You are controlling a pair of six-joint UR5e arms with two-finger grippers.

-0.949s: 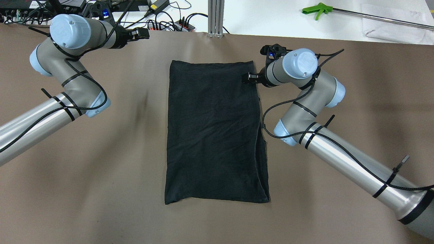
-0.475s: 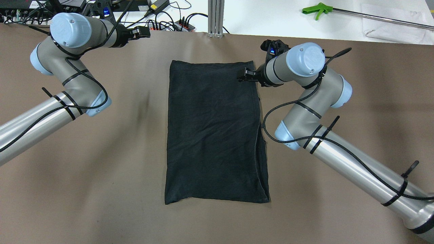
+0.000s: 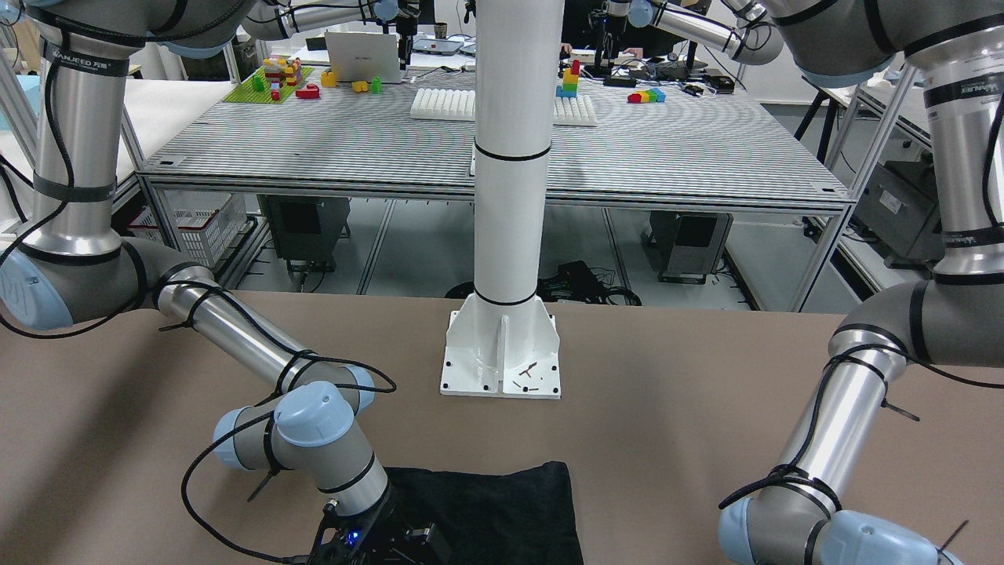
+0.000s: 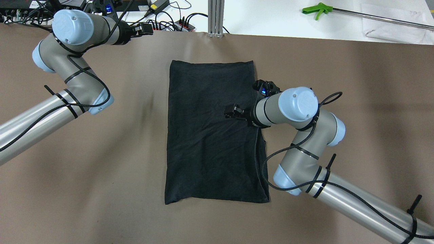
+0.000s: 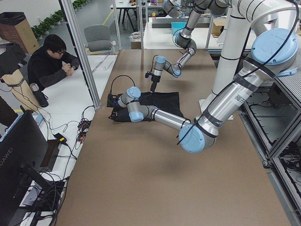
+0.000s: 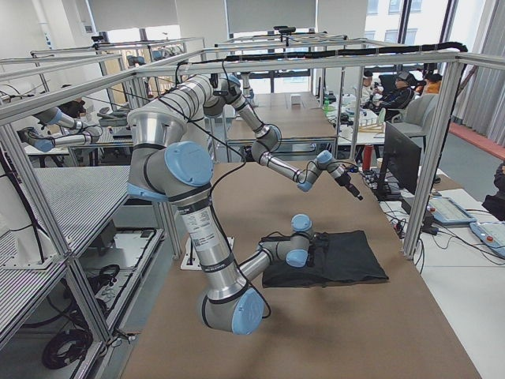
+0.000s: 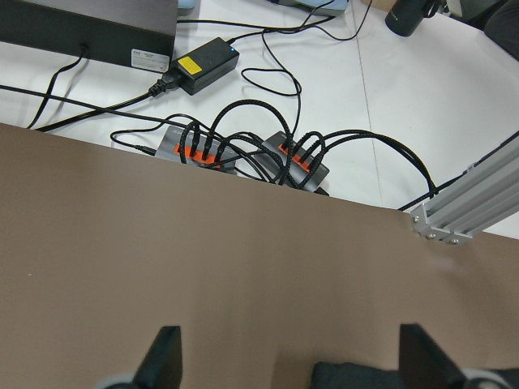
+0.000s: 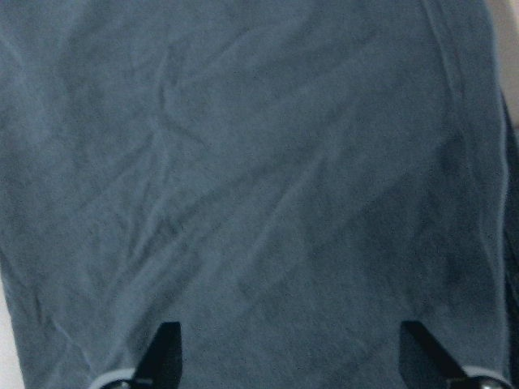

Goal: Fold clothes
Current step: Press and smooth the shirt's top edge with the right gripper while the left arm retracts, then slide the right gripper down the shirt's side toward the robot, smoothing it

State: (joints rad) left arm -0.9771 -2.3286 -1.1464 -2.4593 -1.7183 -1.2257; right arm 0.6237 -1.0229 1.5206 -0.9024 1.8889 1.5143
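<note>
Garment [image 4: 210, 142]: flat rectangle, bare table [image 4: 101, 176] along every edge.
Right gripper [image 4: 230, 112]: above garment's middle, jaws released.
Left gripper [image 4: 146, 29]: at table's far edge, jaws released.

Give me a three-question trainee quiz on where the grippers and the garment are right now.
1. True or false: the right gripper is over the garment.
2. Where is the left gripper? A: over the garment's middle. B: by the far edge of the table, off the garment. C: clamped on the garment's near hem.
3. Fill in: in the wrist views, both grippers' jaws stand ____.

Key: 1 true; 2 B; 3 open.
</note>
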